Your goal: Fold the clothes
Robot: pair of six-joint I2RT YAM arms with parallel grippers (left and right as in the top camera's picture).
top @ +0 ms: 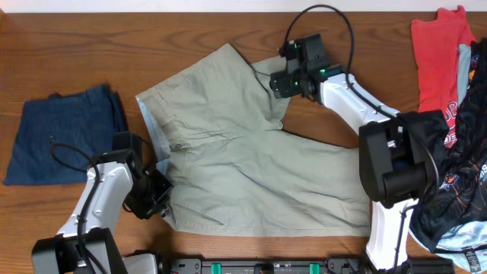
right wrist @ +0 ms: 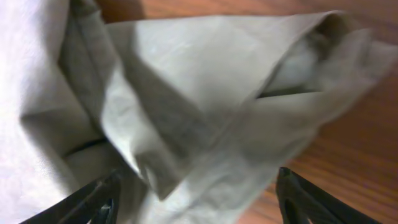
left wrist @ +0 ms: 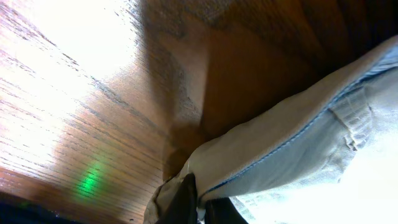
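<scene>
The khaki shorts (top: 251, 167) lie spread across the middle of the table, waistband to the left and two wide legs to the right and back. My left gripper (top: 157, 199) is at the front corner of the waistband. In the left wrist view its jaws (left wrist: 200, 205) are shut on the waistband edge (left wrist: 280, 149), pale lining showing. My right gripper (top: 278, 82) is over the hem corner of the back leg. In the right wrist view its fingers (right wrist: 199, 199) are wide open with the folded hem cloth (right wrist: 205, 99) between them.
Folded navy shorts (top: 65, 144) lie at the left. A red garment (top: 437, 53) and black printed garments (top: 456, 179) are piled at the right edge. The right arm's base (top: 337, 266) stands beside the shorts' right hem. Bare wood (left wrist: 74, 93) lies around the shorts.
</scene>
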